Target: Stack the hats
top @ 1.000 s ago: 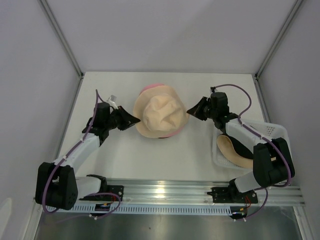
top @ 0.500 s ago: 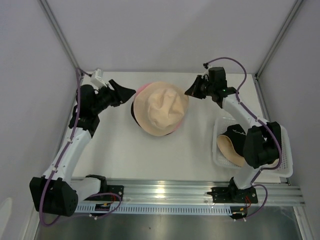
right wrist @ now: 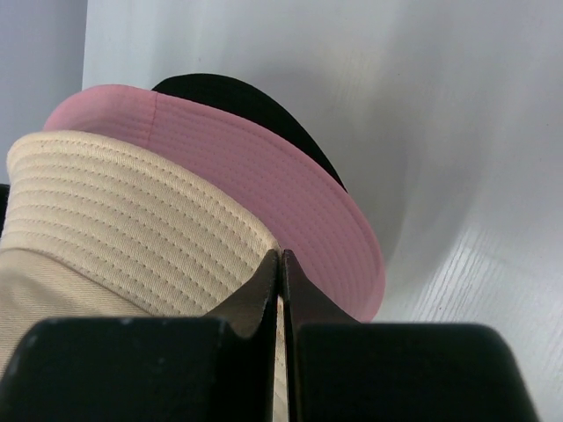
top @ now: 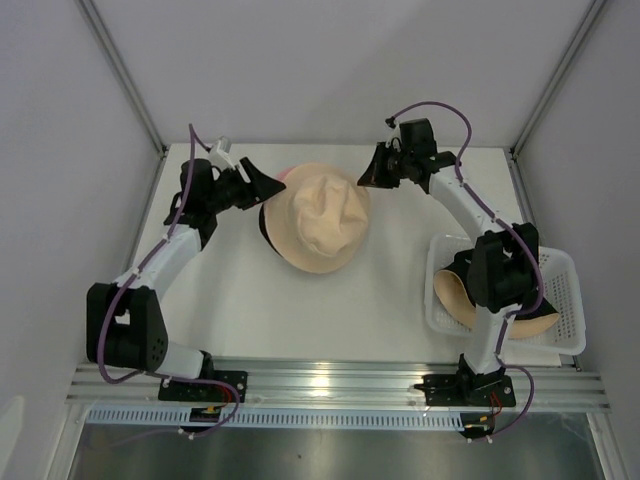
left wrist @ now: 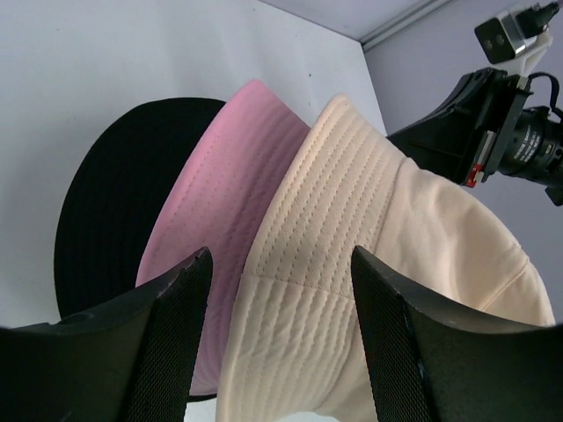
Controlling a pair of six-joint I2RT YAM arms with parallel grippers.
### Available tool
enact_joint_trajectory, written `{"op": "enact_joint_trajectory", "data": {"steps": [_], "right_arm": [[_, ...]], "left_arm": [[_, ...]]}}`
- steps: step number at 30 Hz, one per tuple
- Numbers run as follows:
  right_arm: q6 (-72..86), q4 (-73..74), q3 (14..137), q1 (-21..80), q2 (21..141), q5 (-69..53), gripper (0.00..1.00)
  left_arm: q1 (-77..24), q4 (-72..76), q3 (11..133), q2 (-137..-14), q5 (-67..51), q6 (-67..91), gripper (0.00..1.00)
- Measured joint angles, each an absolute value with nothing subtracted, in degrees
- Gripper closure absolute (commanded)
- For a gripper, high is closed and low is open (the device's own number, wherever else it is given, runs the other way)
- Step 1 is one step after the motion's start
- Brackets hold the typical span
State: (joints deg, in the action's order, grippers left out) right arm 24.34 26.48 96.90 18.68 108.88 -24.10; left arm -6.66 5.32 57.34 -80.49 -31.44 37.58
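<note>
A stack of hats lies at the table's middle: a beige hat (top: 320, 215) on top, a pink hat (left wrist: 237, 176) under it, and a black hat (left wrist: 114, 202) at the bottom. My left gripper (top: 262, 187) is open at the stack's left edge, and its jaws frame the beige brim (left wrist: 299, 290) without touching it (left wrist: 280, 255). My right gripper (top: 368, 180) is shut at the stack's upper right. Its tips (right wrist: 281, 255) sit at the edge of the beige brim (right wrist: 132, 211), just above the pink brim (right wrist: 264, 176). The brim's edge is pinched between the jaws.
A white mesh basket (top: 562, 268) stands at the right near the right arm's base. It holds another beige hat (top: 462, 297) and a black hat (top: 470, 268). Grey walls enclose the table on three sides.
Both grippers have moved from the brim's sides toward the back of the table. The beige hat has shifted slightly toward the back, and the black hat now shows at the stack's left.
</note>
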Motion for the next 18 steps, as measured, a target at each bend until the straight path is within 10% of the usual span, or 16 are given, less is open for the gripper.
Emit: {"op": "enact_joint_trajectory", "data": {"steps": [6,12,18], "right_arm": [[23.42,28.58,100.79,19.4,111.18,-24.05,1.0],[23.24,30.44,104.88,19.64,113.51,-23.99,1.0],[23.24,32.16,107.48,20.27,115.79,-23.22,1.0]], "left_arm": [[-6.66,9.06,57.34,-84.64,-34.87,39.03,0.35],[-6.55,12.95,57.32,-86.87,-37.89,42.41,0.96],[-6.5,10.5,57.39,-87.48,-33.89,45.32,0.99]]}}
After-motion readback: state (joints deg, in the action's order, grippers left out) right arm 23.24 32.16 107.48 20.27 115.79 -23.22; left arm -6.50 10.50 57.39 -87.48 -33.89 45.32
